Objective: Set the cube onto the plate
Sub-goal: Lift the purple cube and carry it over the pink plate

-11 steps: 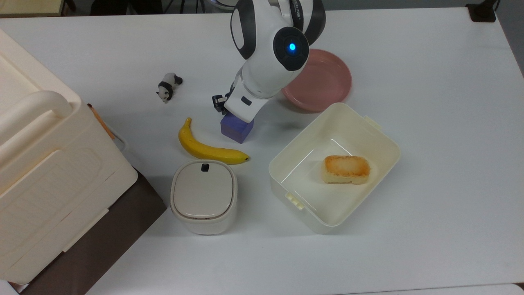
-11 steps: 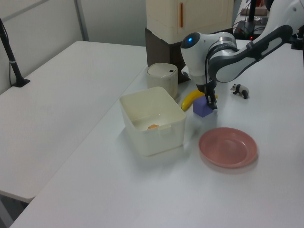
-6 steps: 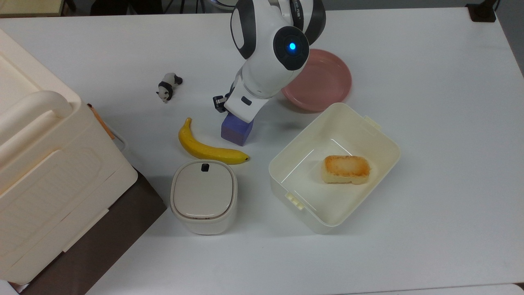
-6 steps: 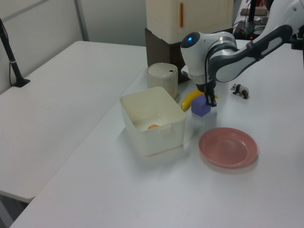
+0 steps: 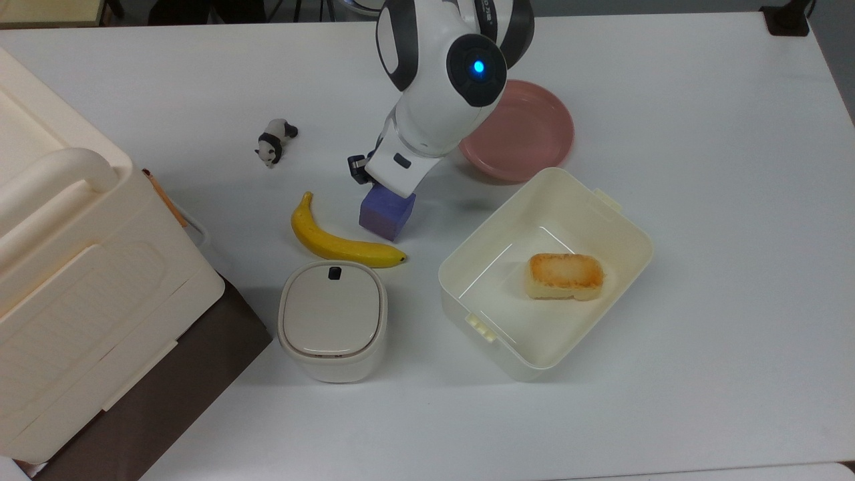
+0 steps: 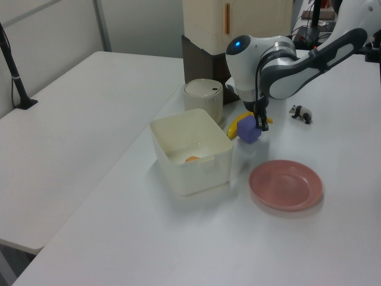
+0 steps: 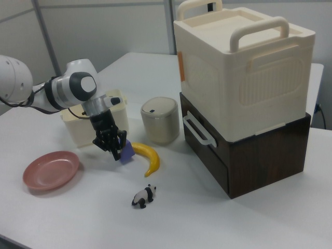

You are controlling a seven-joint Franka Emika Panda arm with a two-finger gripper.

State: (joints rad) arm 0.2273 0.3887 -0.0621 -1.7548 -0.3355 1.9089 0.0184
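Blue-purple and matte, the cube [image 5: 386,212] sat clamped between the fingers of the gripper [image 7: 115,148], gripped by its upper part so the arm could carry it. In the left view it appeared raised just off the white table [image 5: 701,200], probably so it could travel without dragging. The banana [image 5: 337,242] lay just beside it, towards the top view's left, and the toy panda [image 5: 274,141] lay further off. The pink plate [image 5: 528,130], where the cube belonged, stood near on the top view's right, bare. The cream tub [image 5: 544,267] holding a toasted block [image 5: 565,275] lay next to the plate.
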